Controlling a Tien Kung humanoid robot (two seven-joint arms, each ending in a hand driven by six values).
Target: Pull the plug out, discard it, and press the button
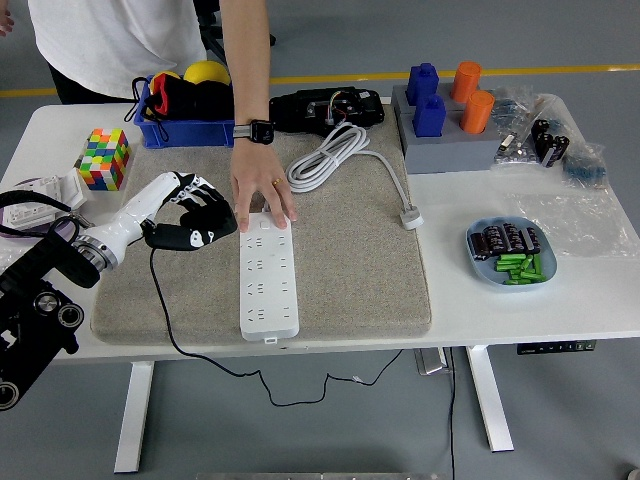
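In the head view, your left hand (195,222) is up over the left part of the grey mat (350,270). Its fingers are curled tight around the black plug (178,237). A thin black cord (165,310) hangs from the plug, goes down over the mat and drops off the near edge of the white table (520,320). The plug is out of the power strip (268,275) and sits just to the left of it, not touching.

The white power strip lies long-ways on the mat, with one end near you and one end far away. A person's hand (262,192) reaches down from the far side and rests its fingers on the far end of the strip. The person has a black watch (256,131) on that wrist. You cannot see the button on the strip from here.

The strip's thick white cable (325,160) lies coiled on the far part of the mat, and its white plug end (411,216) rests near the mat's right edge.

A blue bin (190,105) stands at the far left of the table, and a coloured cube (104,157) sits near it. A blue plate (511,253) of small green and black things is on the right.

Your right arm does not show.
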